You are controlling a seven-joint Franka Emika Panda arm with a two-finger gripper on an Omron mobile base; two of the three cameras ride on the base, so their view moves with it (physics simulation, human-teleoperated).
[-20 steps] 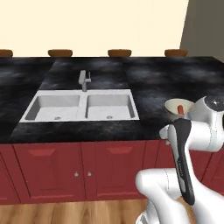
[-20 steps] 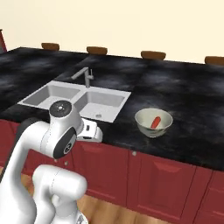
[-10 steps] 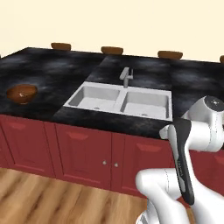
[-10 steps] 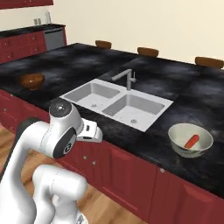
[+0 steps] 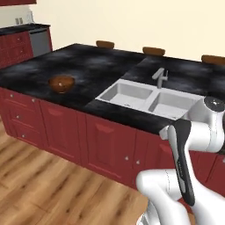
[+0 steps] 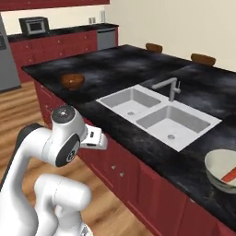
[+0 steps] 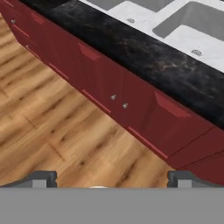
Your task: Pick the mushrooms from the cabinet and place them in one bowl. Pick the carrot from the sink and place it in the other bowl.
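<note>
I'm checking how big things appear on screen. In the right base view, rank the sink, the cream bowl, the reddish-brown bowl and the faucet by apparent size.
1. sink, by far the largest
2. cream bowl, cut by the picture's edge and nearest the camera
3. faucet and reddish-brown bowl: look alike, not ranked; the bowl sits farther off

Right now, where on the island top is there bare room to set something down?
The widest bare stretch runs behind the reddish-brown bowl, toward the island's far edge. The black counter behind the sink, toward the stools, is bare as well. It is tighter on the strip between the sink and the cream bowl holding the carrot.
</note>
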